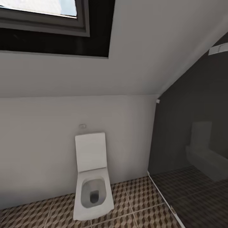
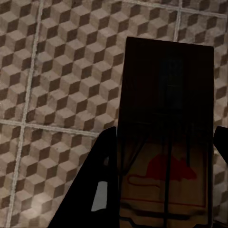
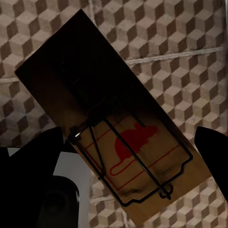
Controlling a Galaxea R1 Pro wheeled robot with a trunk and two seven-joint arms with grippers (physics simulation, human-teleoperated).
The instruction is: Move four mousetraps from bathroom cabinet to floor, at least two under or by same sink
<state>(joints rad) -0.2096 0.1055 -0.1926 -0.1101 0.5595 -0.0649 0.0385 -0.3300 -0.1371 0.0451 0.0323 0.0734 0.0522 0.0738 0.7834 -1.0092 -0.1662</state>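
Each arm carries 1 mousetrap over the bathroom floor (image 1: 142, 196): left gripper (image 2: 164, 166) clamped on left trap (image 2: 164, 128), long axis toward 12; right gripper (image 3: 128, 156) grasping right trap (image 3: 114, 123), axis 11-to-5. Toilet (image 1: 91, 186) at 6, sink unseen

- We see a white toilet (image 1: 91, 177) on the bathroom floor (image 1: 139, 196), tiled with brown-beige cubes.
- Each mousetrap (image 2: 164, 137) (image 3: 114, 128) is dark brown with a red mouse print.
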